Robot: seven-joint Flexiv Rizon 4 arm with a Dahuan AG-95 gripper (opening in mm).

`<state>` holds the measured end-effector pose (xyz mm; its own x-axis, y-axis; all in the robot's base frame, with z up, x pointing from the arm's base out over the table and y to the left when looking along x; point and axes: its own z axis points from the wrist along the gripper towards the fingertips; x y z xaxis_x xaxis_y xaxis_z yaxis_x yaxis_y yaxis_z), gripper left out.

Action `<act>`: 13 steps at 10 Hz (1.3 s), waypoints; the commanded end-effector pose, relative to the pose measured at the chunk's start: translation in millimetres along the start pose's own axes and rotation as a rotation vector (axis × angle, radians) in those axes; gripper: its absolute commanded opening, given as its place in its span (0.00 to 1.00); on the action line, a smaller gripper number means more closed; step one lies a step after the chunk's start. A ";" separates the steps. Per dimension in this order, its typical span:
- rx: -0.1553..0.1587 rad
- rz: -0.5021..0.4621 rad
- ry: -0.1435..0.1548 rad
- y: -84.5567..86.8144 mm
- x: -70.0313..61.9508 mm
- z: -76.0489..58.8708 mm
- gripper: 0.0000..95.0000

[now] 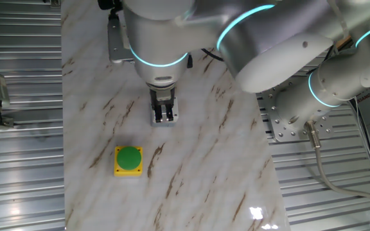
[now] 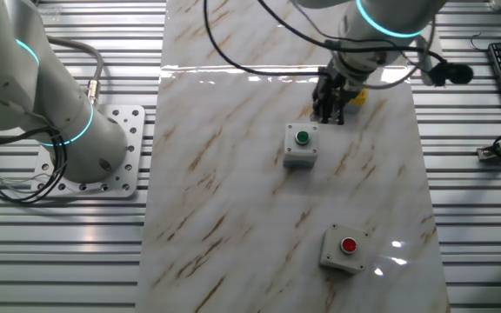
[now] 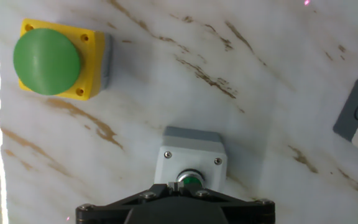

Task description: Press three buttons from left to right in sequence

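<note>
Boxes number three: red-button box (image 2: 343, 248), green-button box (image 2: 301, 145), yellow box (image 1: 128, 160); tool (image 2: 329, 113) state unclear.

Silver-white arm (image 1: 172, 25) with glowing cyan joint rings

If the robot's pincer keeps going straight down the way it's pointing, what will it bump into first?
Most likely the small dark-green button on the grey box. In the hand view it sits right below the pincer, though how far above it the pincer hangs is unclear.

surface: white marble-pattern tabletop (image 2: 233, 217) (brown veins) | surround: ribbed metal (image 1: 18, 186) | light: glare streaks
</note>
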<state>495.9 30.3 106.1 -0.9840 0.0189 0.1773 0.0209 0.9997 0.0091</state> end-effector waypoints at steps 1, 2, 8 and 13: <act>-0.003 0.020 0.009 2.7 -7.2 -3.3 0.00; -0.005 0.031 0.014 4.5 -10.5 -4.4 0.00; -0.015 0.107 0.011 24.4 -28.6 -6.0 0.00; -0.033 0.165 0.031 39.5 -51.5 -14.3 0.00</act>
<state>552.5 71.2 110.7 -0.9602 0.1865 0.2082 0.1926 0.9812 0.0091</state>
